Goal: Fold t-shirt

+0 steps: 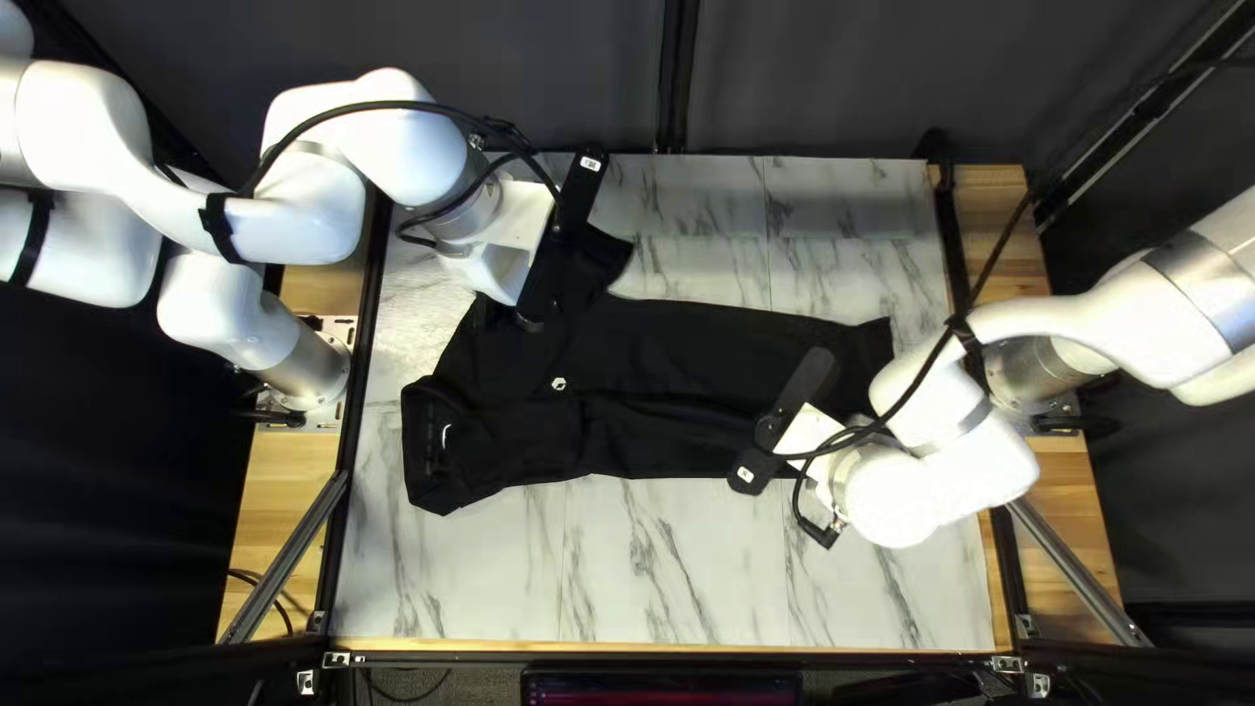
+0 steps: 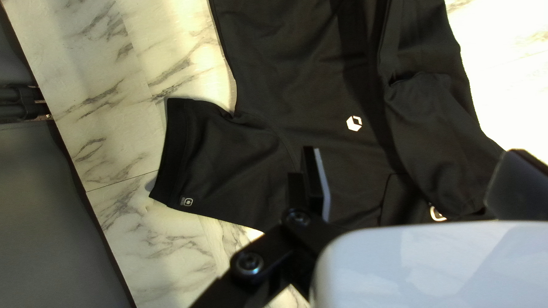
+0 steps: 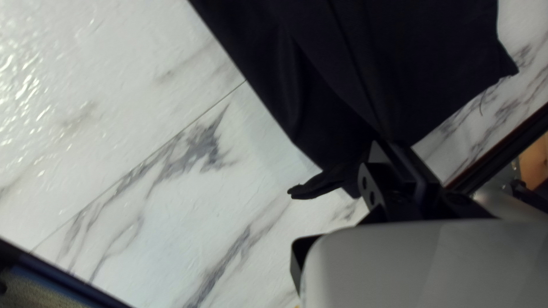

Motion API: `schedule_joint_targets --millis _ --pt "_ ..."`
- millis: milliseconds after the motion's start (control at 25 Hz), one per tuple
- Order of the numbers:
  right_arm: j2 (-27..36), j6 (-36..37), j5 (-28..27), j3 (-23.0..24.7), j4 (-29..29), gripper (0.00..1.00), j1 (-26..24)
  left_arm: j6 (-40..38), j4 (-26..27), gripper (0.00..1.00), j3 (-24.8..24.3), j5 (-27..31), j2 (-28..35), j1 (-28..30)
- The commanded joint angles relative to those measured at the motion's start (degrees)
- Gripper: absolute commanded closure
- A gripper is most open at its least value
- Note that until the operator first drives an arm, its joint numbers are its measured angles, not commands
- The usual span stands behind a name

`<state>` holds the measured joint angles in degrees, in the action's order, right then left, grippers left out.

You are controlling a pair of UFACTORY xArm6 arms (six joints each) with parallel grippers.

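Top left view has the t-shirt (image 1: 680, 360) spread lengthwise over the worktop (image 1: 667, 575), neck end at the left and hem to the right, lying mostly flat, with soft creases and a bunched patch on the near side. It looks light and limp, so it should bend wherever it is drawn and hold no shape of its own; a lift at one point would leave the rest sagging. In the left wrist view the left claw (image 2: 414, 177) is released, its fingers wide apart over the upper part of the shirt, with the outstretched sleeve (image 2: 208, 162) beside it. The sleeve's thicker-looking cuff or the shoulder seam seems the better hold, since a pinch in the smooth middle might only raise a pucker. The other sleeve (image 2: 434, 125) appears to lie inward over the body. In the right wrist view the right claw (image 3: 402, 162) looks clenched on the near hem corner, where the cloth gathers at its tips and a small flap (image 3: 317, 185) pokes out alongside. That is a sound place to hold, though thin, slick-looking fabric could creep out if tugged quickly; a low, slow carry would suit it.
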<state>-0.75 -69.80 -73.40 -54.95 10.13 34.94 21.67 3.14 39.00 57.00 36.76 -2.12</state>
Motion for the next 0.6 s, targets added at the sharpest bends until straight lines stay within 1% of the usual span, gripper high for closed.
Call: schedule_joint_targets --millis 40,280,600 --pt "-0.7 -0.7 -0.9 -1.4 -1.5 1.0 1.9 0.0 0.0 0.0 0.0 0.0 0.0 0.0" --pt "-4.7 -1.2 -5.2 -8.8 -3.2 1.0 5.0 0.0 0.0 0.0 0.0 0.0 0.0 0.0" --pt "-7.7 -2.0 -7.4 -13.0 -6.6 1.0 8.4 0.0 0.0 0.0 0.0 0.0 0.0 0.0"
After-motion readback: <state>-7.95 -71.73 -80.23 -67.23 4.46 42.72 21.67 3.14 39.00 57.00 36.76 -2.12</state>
